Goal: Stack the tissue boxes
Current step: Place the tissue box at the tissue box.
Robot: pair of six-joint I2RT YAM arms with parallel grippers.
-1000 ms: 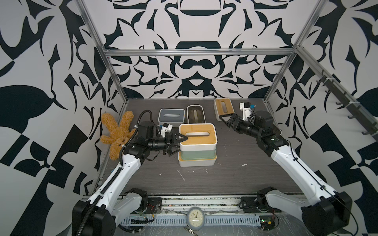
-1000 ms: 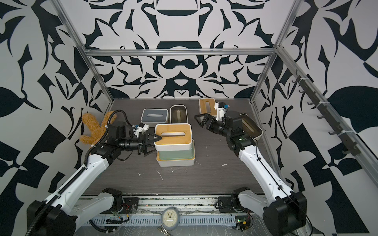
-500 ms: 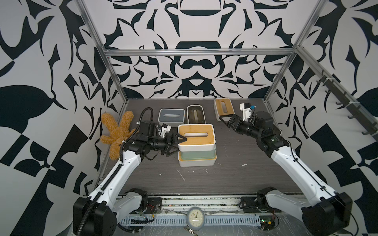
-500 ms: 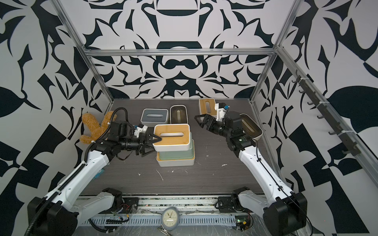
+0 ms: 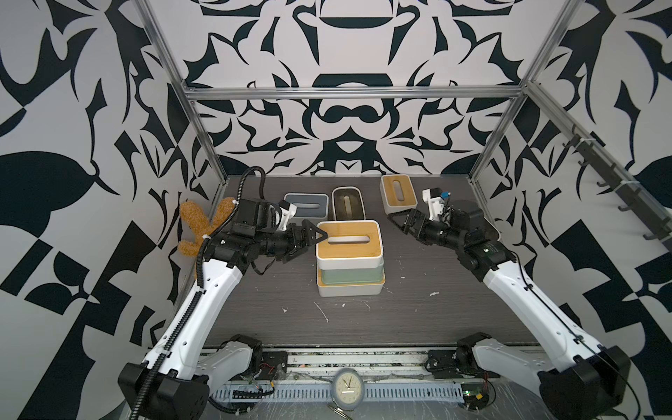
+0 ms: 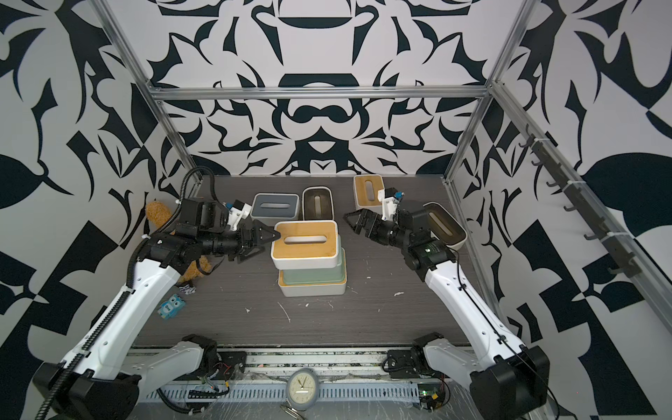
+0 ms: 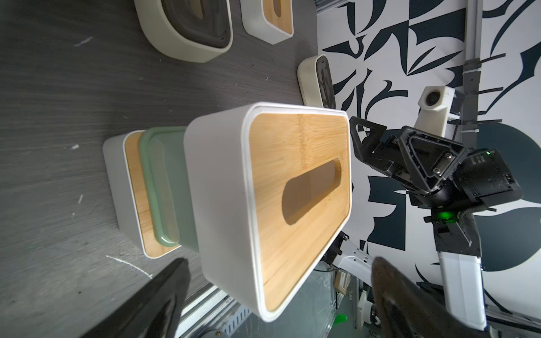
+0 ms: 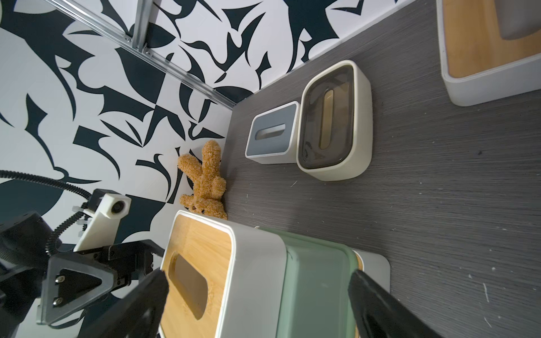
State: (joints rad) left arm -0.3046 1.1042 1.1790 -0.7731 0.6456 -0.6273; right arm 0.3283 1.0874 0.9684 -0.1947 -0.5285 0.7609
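Hovering beside top bamboo-lidded box (image 5: 348,240) of mid-table stack (image 5: 349,276), left gripper (image 5: 311,244), jaws apart; right gripper (image 5: 398,223) hanging opposite, jaws apart, holding nothing.

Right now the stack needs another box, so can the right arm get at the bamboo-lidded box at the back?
Probably yes: the open right gripper hangs just beside the bamboo-lidded box, with nothing standing between them.

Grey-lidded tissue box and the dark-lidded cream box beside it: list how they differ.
The grey-lidded tissue box has a white, square-cornered body; the dark-lidded cream box is rounded. The grey-lidded box's slot runs across the table, the cream box's front to back. Both sit slot-up, unstacked, side by side at the back.
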